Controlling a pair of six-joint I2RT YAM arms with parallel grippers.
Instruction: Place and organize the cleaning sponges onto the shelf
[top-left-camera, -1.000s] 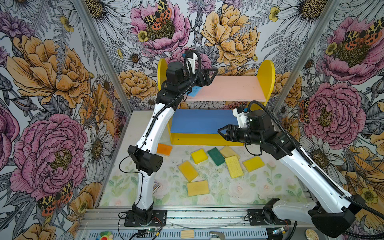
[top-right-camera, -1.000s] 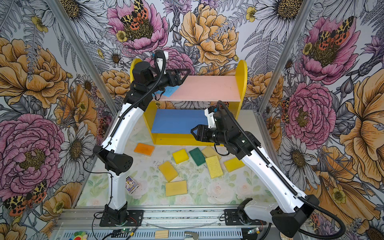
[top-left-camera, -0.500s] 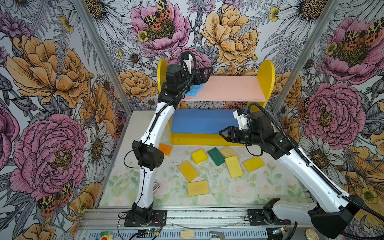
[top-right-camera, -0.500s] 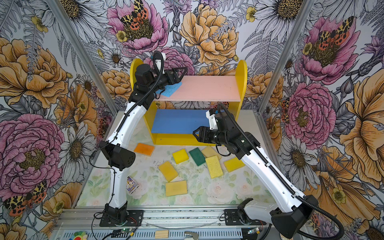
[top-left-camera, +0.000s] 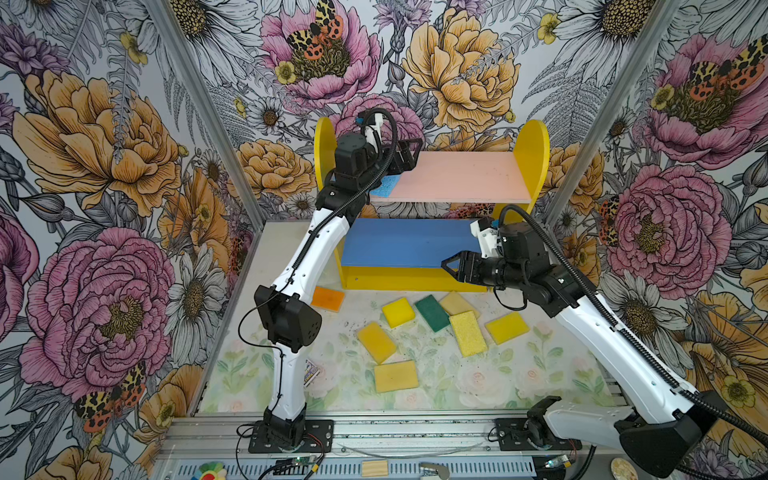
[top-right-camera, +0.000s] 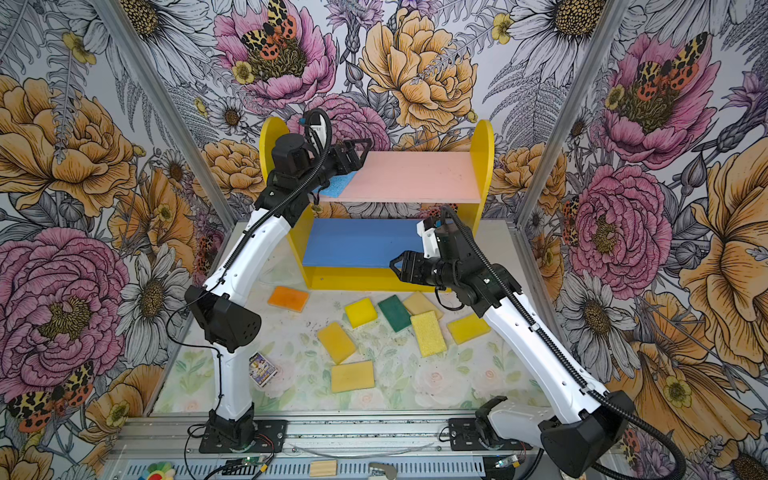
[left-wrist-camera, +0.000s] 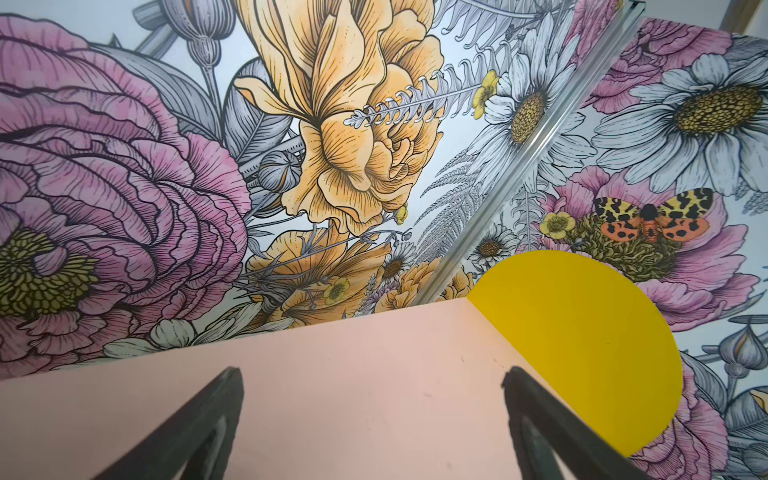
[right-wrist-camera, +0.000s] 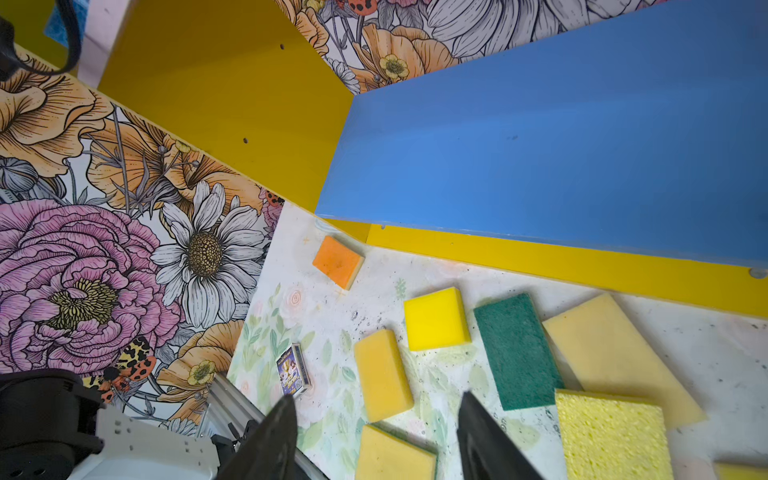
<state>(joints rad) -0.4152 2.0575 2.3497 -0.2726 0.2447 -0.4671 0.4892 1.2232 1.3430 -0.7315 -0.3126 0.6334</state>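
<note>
Shelf stands at the table's back edge. Pink board on top, blue board below and bare.

Left gripper hovers over the pink board's back left corner. Jaws wide apart, nothing between them in the wrist view. Right gripper hangs over the blue board's front edge, right half. Jaws apart, empty.

Blue sponge lies flat at the pink board's left end, part hidden by my left arm. Eight more wait on the table: orange sponge by the shelf's front left corner, green sponge and yellow ones clustered mid-table.

I judge the blue one delivered and the next pick due.
- Lift the left arm straight up before swinging out, so no finger drags the sponge.
- Drop the right gripper on a sponge lying clear of its neighbours.
- Straddle its short width and squeeze lightly; foam gives.
- Set it square beside the blue one.

Against a second ago: little change. Blue sponge same spot, left jaws as wide, right gripper barely shifted, table sponges unmoved.
</note>
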